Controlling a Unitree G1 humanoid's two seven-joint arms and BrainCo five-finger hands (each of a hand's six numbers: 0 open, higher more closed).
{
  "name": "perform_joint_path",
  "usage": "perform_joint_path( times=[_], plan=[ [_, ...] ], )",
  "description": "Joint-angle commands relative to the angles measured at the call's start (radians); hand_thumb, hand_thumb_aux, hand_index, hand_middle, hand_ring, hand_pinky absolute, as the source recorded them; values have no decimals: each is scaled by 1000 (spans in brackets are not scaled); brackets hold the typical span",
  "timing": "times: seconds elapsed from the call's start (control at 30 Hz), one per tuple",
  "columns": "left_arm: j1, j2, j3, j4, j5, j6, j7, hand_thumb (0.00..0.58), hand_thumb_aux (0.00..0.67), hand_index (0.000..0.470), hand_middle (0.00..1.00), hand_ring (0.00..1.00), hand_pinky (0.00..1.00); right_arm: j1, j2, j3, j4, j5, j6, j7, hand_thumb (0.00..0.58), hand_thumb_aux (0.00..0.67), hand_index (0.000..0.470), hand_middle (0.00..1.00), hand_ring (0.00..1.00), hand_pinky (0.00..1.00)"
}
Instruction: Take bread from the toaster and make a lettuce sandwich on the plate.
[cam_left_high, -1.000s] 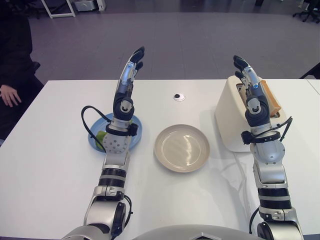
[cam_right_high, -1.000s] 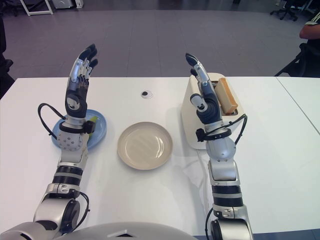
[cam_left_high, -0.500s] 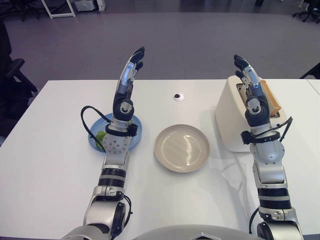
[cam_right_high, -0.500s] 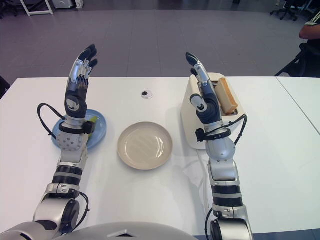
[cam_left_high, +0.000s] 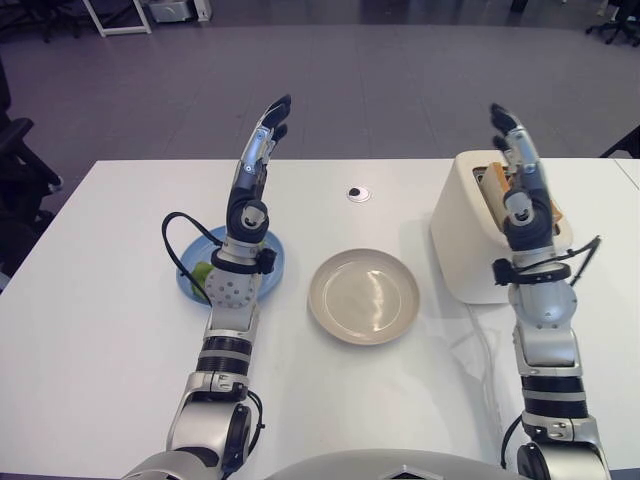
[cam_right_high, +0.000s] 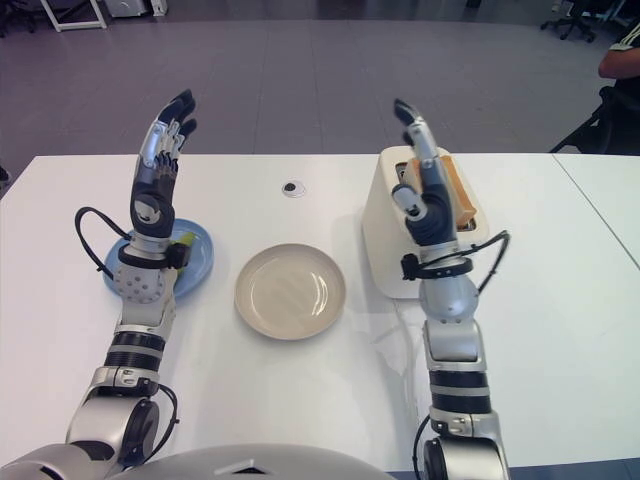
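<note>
Bread (cam_right_high: 463, 200) upright in the slot of the cream toaster (cam_right_high: 388, 235), tan crust poking above the top, at the right side of the white table (cam_left_high: 100, 300). Right hand (cam_right_high: 425, 192) raised just in front of that slice, palm edge on, fingers stretched straight up and apart, gripping nothing; contact with the bread or the toaster impossible to tell from here. Left hand (cam_left_high: 250, 195) held high over the left part of the table, fingers likewise extended and uncurled, nothing in them. Beneath that left wrist a blue dish (cam_right_high: 203, 262) with a piece of green lettuce (cam_right_high: 186, 240) at its near edge, partly hidden by the arm. Beige plate (cam_left_high: 363, 296) between the two arms, bare, close to the toaster's left side yet apart from it, and just beside the blue dish without touching. Small black disc (cam_left_high: 357, 193) set in the tabletop farther back, beyond the plate and roughly midway between the hands.
</note>
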Motion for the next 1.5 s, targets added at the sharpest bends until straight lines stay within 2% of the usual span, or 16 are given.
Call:
perform_joint_path(
  times=[0.03, 0.3, 0.63, 0.67, 0.8, 1.0, 1.07, 1.1, 1.13, 1.23, 1.27, 1.33, 1.37, 1.4, 1.43, 1.5],
  plan=[
    [2, 9, -1, 9, 17, -2, 1, 0, 0, 0, 0, 0, 0, -14, -110, -69, 83, -127, 76, -79, 0, 0, 0, 0, 0, 0],
    [2, 14, 2, 10, 22, -5, 5, 0, 0, 0, 0, 0, 0, 13, -254, -24, 223, -307, 222, -116, 0, 0, 0, 0, 0, 0],
    [7, 19, 3, 4, 21, -6, 5, 0, 0, 0, 0, 0, 0, 55, -305, 62, 316, -297, 243, -69, 0, 0, 0, 0, 0, 0],
    [8, 19, 3, 3, 21, -5, 5, 0, 0, 0, 0, 0, 0, 58, -308, 65, 320, -293, 240, -69, 116, 71, 50, 0, 0, 0],
    [8, 20, 2, 4, 22, -5, 4, 0, 0, 0, 0, 0, 0, 69, -312, 81, 312, -284, 232, -68, 316, 218, 153, 0, 0, 0],
    [5, 22, 2, 8, 24, -8, 6, 0, 0, 0, 0, 0, 0, 104, -306, 121, 213, -279, 243, -25, 377, 273, 192, 0, 0, 0],
    [5, 21, 2, 8, 23, -9, 6, 0, 0, 0, 0, 0, 0, 112, -313, 132, 199, -281, 248, -8, 366, 263, 184, 0, 0, 0],
    [5, 21, 2, 7, 23, -9, 7, 0, 0, 0, 0, 0, 0, 114, -315, 136, 193, -280, 249, -2, 291, 197, 138, 0, 0, 0],
    [5, 20, 1, 6, 24, -9, 8, 0, 0, 0, 0, 0, 0, 116, -319, 138, 185, -278, 251, 5, 160, 100, 70, 0, 0, 0],
    [6, 19, 0, 5, 25, -7, 8, 0, 0, 0, 0, 0, 0, 125, -331, 140, 158, -272, 262, 27, 124, 76, 53, 0, 0, 0],
    [7, 19, 0, 3, 25, -6, 9, 0, 0, 0, 0, 0, 0, 125, -335, 142, 156, -273, 265, 34, 144, 89, 63, 0, 0, 0],
    [7, 18, 0, 2, 27, -6, 11, 0, 0, 0, 0, 0, 0, 123, -339, 146, 165, -273, 265, 42, 223, 145, 101, 0, 0, 0],
    [7, 17, -1, 2, 27, -6, 11, 0, 0, 0, 0, 0, 0, 121, -340, 146, 174, -273, 264, 41, 355, 252, 177, 0, 0, 0],
    [6, 16, -2, 5, 28, -6, 11, 0, 0, 0, 0, 0, 0, 117, -341, 147, 182, -273, 264, 38, 491, 407, 286, 0, 0, 0],
    [5, 16, -2, 7, 28, -6, 11, 0, 0, 0, 0, 0, 0, 112, -340, 146, 189, -272, 263, 33, 526, 465, 326, 0, 0, 0],
    [4, 15, -2, 10, 29, -7, 12, 0, 0, 0, 0, 0, 0, 101, -339, 145, 195, -269, 260, 25, 580, 670, 470, 0, 0, 0]
  ],
)
